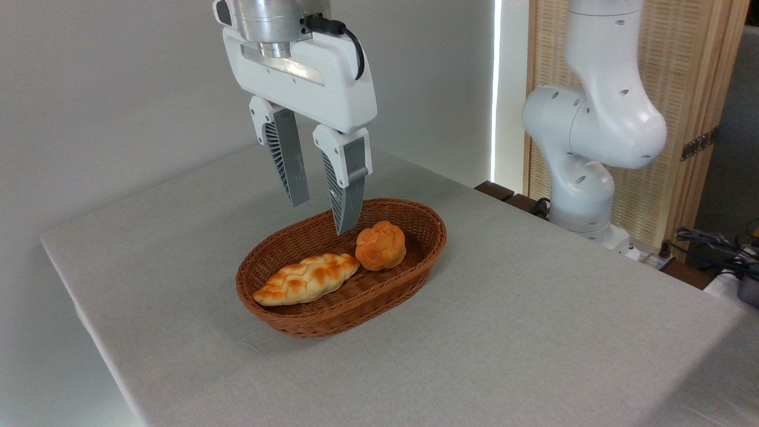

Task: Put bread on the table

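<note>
Bread (380,245) sits in basket (415,270) w/ braided loaf (308,279), just right of & below empty, fully open tool (324,217).

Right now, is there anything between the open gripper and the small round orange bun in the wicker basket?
Nothing visible does. The gripper hangs open above the brown oval wicker basket, the small round orange bun uncovered beside the pale braided loaf.

The fingers (299,201) hang apart and empty above the basket (296,323) holding the bread (380,245) beside a braided loaf (306,279).
</note>
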You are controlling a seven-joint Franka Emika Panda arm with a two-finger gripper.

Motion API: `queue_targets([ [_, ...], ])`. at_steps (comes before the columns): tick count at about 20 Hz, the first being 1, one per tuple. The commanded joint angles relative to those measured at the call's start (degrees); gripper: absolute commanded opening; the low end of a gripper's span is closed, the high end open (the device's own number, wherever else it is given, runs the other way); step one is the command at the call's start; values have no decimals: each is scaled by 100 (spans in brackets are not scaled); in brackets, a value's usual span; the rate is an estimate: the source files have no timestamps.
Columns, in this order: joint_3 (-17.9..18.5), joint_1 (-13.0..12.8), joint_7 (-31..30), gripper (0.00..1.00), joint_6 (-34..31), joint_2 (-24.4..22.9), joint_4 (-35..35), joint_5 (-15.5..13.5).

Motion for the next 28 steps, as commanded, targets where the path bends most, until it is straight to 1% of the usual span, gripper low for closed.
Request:
queue_targets([
  [1, 38, -1, 102, 100, -73, 61, 139, -46],
  [26, 20, -19, 59, 100, -90, 61, 113, -55],
  [27, -6, -19, 58, 100, -151, 52, 113, -64],
  [28, 2, -19, 50, 100, -152, 52, 87, -142],
])
